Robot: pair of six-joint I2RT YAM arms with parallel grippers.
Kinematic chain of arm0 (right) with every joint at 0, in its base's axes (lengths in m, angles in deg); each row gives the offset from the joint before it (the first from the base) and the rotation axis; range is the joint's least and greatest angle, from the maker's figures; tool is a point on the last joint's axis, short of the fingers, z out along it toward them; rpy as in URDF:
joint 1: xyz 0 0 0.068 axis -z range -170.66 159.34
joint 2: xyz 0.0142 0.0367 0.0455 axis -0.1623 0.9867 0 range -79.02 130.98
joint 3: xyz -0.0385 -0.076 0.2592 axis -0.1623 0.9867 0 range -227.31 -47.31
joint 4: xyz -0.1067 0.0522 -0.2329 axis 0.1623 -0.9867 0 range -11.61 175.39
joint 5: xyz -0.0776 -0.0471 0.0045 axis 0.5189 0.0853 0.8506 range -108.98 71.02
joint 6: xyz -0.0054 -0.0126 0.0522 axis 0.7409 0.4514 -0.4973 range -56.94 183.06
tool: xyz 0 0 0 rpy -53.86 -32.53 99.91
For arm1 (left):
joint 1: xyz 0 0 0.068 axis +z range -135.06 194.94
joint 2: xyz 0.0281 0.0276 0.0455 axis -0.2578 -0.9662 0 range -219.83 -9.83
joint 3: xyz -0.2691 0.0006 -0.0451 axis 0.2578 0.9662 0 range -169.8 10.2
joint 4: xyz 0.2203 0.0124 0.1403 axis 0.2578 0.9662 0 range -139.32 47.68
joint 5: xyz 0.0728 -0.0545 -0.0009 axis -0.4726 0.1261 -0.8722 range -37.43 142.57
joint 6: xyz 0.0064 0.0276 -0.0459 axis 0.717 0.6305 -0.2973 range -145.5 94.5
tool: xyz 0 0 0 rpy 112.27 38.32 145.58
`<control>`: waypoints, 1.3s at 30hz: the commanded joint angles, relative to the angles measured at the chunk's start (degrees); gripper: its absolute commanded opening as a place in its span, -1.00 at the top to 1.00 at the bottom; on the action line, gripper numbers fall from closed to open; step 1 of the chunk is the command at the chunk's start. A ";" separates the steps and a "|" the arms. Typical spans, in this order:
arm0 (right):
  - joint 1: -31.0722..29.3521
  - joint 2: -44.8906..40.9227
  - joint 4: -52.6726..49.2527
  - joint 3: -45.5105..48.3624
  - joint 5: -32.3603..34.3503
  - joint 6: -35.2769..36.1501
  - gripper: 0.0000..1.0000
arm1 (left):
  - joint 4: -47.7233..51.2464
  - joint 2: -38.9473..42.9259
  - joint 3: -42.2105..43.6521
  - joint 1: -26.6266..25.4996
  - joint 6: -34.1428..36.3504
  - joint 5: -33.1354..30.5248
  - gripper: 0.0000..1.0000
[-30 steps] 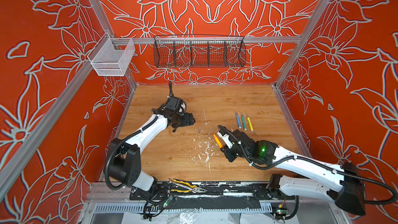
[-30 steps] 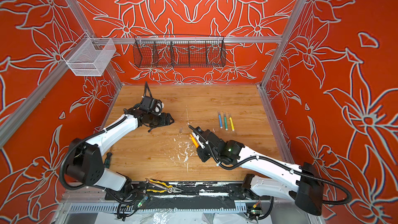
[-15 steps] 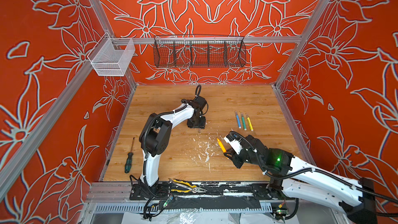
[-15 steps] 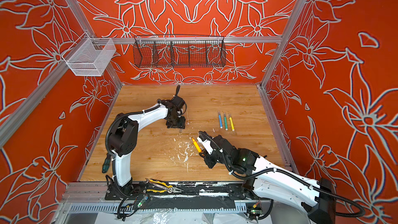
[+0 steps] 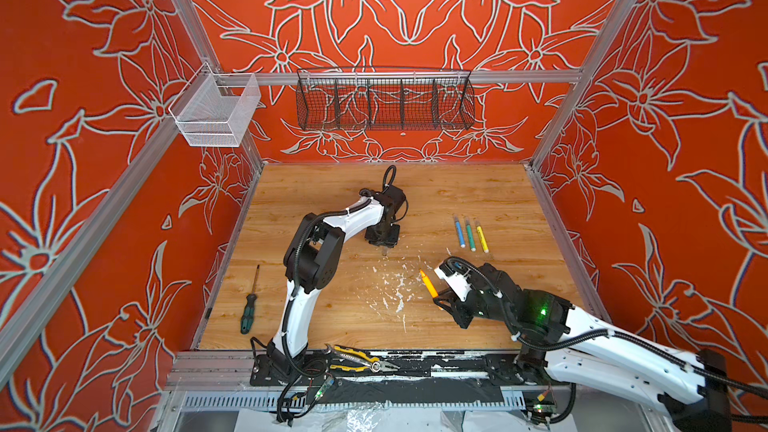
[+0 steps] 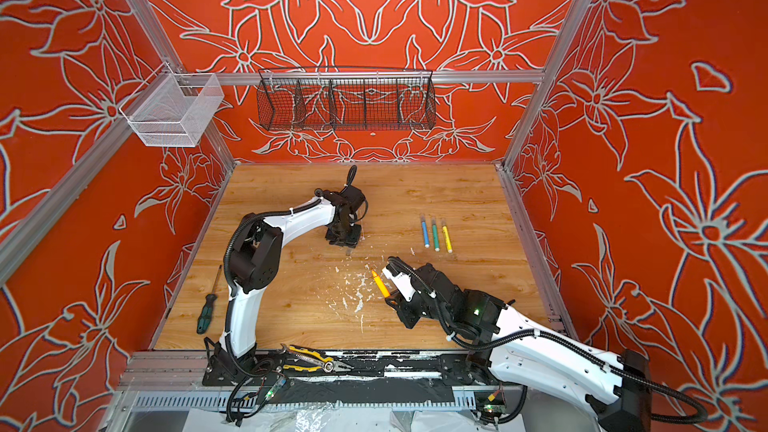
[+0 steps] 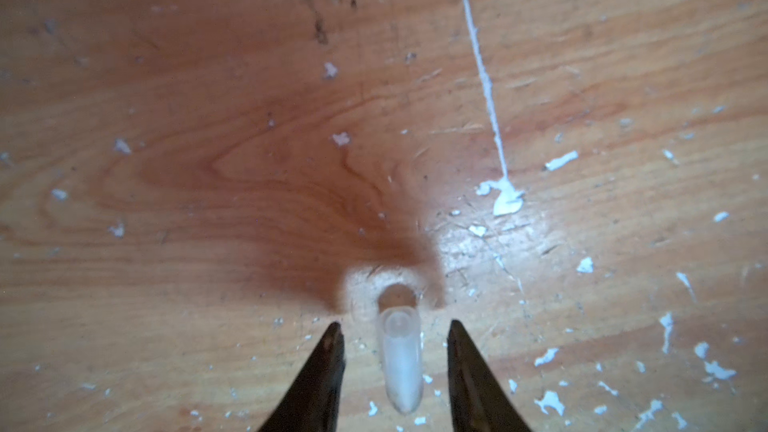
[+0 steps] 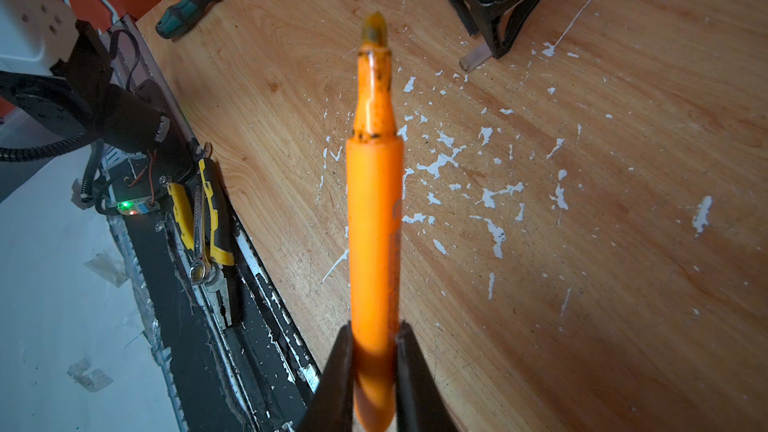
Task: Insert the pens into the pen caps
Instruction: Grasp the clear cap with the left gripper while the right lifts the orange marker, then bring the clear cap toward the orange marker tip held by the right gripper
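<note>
1. The right gripper (image 8: 375, 330) is closed on the rear end of the orange pen (image 8: 374, 222). The pen is held above the table (image 5: 332, 326), and its bare nib points away from the jaws.
2. The left gripper (image 7: 395, 326) is lowered to the table, further back and to the left of the orange pen. Its two fingers stand a little apart, one on each side of a clear cap (image 7: 401, 363). There is a gap on both sides, so nothing is gripped yet.
3. As far as I can tell, the cap lies on the wood. In the right wrist view it shows as a small pale piece under the left gripper.
4. The blue pen (image 5: 459, 233), green pen (image 5: 469, 236) and yellow pen (image 5: 481, 238) lie side by side near the right edge of the table, well apart from both grippers. Each has a pale far end, which may be a cap. It is too small to be sure.
5. My judgement is that, if these three are capped, only the orange pen is left.
6. What is left for it: close on the cap, lift it, align its opening with the nib, and push the two together.
7. The cap is small and smooth, so it may slip or turn when the fingers close.
8. White flecks (image 5: 395, 297) lie on the wood between the arms, and some look rather like the cap.
</note>
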 commanded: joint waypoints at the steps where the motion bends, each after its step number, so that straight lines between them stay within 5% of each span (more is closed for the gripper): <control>1: -0.18 -0.22 0.51 -0.33 -0.70 0.79 1.00 | 3.22 -1.80 -1.30 -0.72 0.47 -1.62 0.28; 15: -0.27 0.00 -0.02 -0.65 -1.67 0.80 1.00 | 5.62 -4.84 -2.88 -2.32 0.66 -4.34 0.69; 23: -0.27 1.12 1.48 -0.31 -0.85 0.99 1.00 | 0.83 2.39 0.83 -1.26 0.85 -0.61 0.99; 28: -0.27 2.42 2.68 -0.65 2.30 -1.78 1.00 | -9.10 14.30 8.30 1.61 1.97 9.51 1.00; 39: -0.27 6.81 20.60 0.72 -7.45 -5.04 1.00 | -43.64 46.22 37.18 11.95 -4.35 38.79 1.00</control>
